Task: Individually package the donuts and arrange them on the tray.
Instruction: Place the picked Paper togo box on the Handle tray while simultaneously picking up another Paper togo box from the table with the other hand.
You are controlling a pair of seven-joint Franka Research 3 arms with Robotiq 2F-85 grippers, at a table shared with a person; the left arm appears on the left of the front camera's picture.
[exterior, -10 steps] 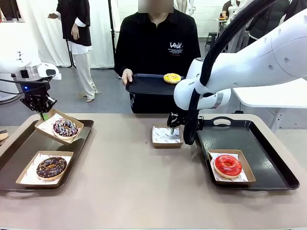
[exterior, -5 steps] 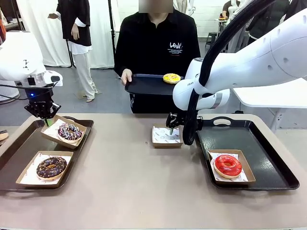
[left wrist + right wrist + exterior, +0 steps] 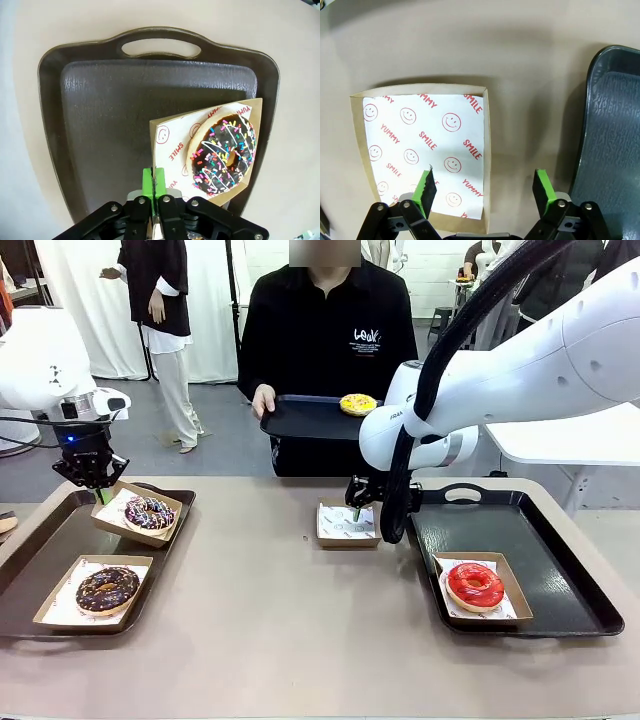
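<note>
On the left tray [image 3: 30,560], nearest the camera, the chocolate donut [image 3: 106,588] sits boxed. Behind it the left claw [image 3: 97,487] is pinched on the corner of a paper box [image 3: 172,145] with the purple sprinkled donut [image 3: 149,513] in it. The red donut [image 3: 475,585] sits boxed on the right tray [image 3: 560,580]. Mid-worktop [image 3: 290,630], the right claw [image 3: 485,187] hangs spread wide over an empty box [image 3: 345,523]. Farthest off, a person holds a tray [image 3: 305,418] with the yellow donut [image 3: 358,403].
</note>
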